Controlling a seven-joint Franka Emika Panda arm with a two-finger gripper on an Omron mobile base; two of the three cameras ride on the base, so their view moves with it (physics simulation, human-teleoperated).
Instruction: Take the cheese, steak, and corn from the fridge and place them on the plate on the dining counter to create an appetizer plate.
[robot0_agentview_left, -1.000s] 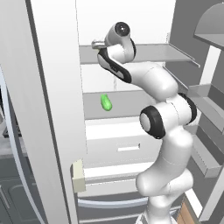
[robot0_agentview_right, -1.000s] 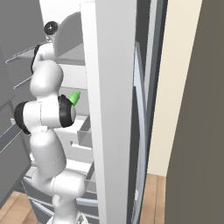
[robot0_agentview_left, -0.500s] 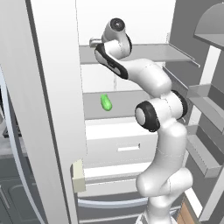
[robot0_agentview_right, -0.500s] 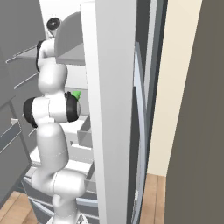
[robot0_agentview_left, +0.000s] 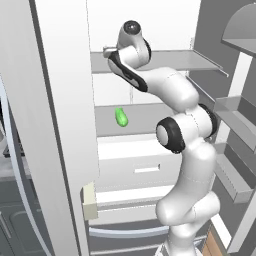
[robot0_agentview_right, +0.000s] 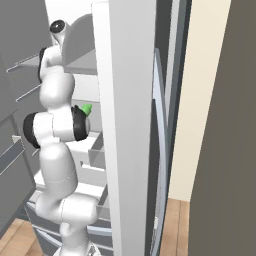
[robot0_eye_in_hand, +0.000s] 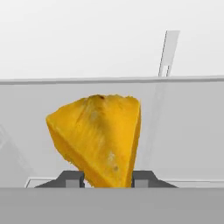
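Observation:
The cheese (robot0_eye_in_hand: 98, 135), an orange-yellow wedge, stands on the fridge's upper shelf (robot0_agentview_left: 180, 60) right in front of the hand. My gripper (robot0_eye_in_hand: 108, 178) has its dark fingertips (robot0_eye_in_hand: 72, 177) pressed against both sides of the wedge's base, so it is shut on it. In the left base view the hand (robot0_agentview_left: 107, 51) reaches to the left end of that shelf, partly behind the door edge. The green corn (robot0_agentview_left: 121, 117) lies on the shelf below, also seen as corn (robot0_agentview_right: 86, 108) behind my elbow. The steak, the plate and the dining counter are out of view.
The open left fridge door (robot0_agentview_left: 55, 125) stands close beside the hand. White pull-out drawers (robot0_agentview_left: 140, 165) sit under the corn's shelf. Door bins (robot0_agentview_left: 235, 120) line the right door. The other door's edge (robot0_agentview_right: 130, 125) blocks much of the right base view.
My arm has stretched upward and the hand has gone a little deeper along the upper shelf. The corn has not moved.

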